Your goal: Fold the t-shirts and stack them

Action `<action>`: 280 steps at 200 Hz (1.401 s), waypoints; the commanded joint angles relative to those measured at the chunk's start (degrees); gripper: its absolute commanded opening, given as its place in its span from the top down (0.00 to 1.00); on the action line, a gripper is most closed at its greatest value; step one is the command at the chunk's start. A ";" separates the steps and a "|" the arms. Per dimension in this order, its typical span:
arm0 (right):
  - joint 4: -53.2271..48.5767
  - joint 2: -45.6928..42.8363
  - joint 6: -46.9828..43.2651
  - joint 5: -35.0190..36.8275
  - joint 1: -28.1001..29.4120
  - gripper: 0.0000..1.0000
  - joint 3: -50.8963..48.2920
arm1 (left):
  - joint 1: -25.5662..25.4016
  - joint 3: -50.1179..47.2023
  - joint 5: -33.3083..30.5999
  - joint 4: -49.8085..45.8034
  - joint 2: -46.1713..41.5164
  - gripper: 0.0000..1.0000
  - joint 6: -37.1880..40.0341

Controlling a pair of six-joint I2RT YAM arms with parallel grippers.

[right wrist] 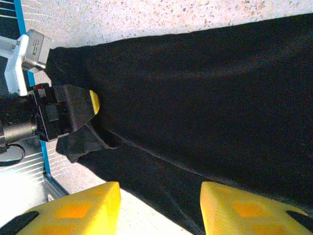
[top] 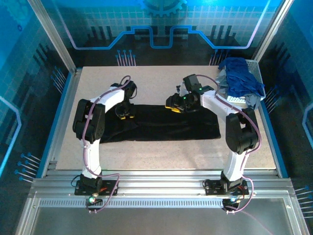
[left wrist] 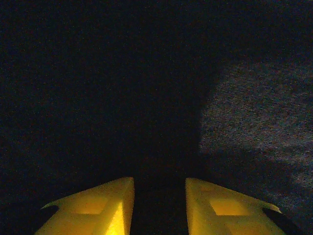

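Lying spread across table [top: 146, 88], black t-shirt [top: 166, 125]; right fingers [right wrist: 73, 208] apart.

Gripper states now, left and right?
Left gripper: fingers apart on black shirt; grip cannot be told.
Right gripper: open, empty.

Your top camera looked down from above and behind the arm bases [top: 95, 183], taking in the whole surface [top: 171, 152]. Your left wrist camera sat very close over the black t-shirt [left wrist: 98, 98]. Your right wrist camera hung higher, facing the surface's left edge; with the top view it shared that shirt and the left gripper [right wrist: 93, 105].
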 commanded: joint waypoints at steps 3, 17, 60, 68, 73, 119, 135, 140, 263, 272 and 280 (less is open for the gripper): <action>0.38 -0.75 0.72 -1.73 -0.31 0.52 -0.36 | -0.41 0.32 -0.13 -2.23 -1.84 0.72 -0.76; 0.04 -0.84 0.64 -1.71 -0.25 0.52 -0.35 | -0.72 0.08 -0.19 -2.47 -2.27 0.75 -1.50; -0.43 -1.26 0.20 -1.53 -0.32 0.53 -0.72 | -1.76 -1.00 -0.25 -4.77 -6.23 0.97 -3.75; -0.47 -1.28 0.18 -1.53 -0.32 0.53 -0.79 | -1.95 -1.32 -0.16 -5.49 -6.98 1.00 -4.30; -0.43 -1.30 0.17 -1.53 -0.36 0.53 -0.79 | -2.10 -1.51 -0.12 -6.01 -7.46 1.00 -4.61; 0.19 -1.02 0.20 -2.06 -0.54 0.53 -0.71 | -4.19 -4.90 1.88 -9.94 -11.83 1.00 -8.93; 0.19 -0.88 0.02 -2.16 -0.49 0.53 -0.78 | -5.21 -6.45 2.82 -10.89 -13.27 1.00 -11.89; 0.19 -1.00 -0.07 -2.22 -0.49 0.53 -0.92 | -5.64 -7.10 3.06 -11.02 -13.68 1.00 -13.11; 1.41 -4.44 -0.95 -2.23 -2.02 0.54 -7.05 | -9.59 -22.05 14.94 -4.16 -29.52 0.52 -39.47; 1.50 -4.57 -0.91 -2.18 -2.00 0.54 -7.28 | -7.54 -21.24 13.80 -4.52 -30.71 0.52 -38.54; 1.66 -4.68 -0.68 -2.25 -1.99 0.54 -7.46 | -5.17 -20.34 12.28 -4.60 -31.35 0.53 -36.99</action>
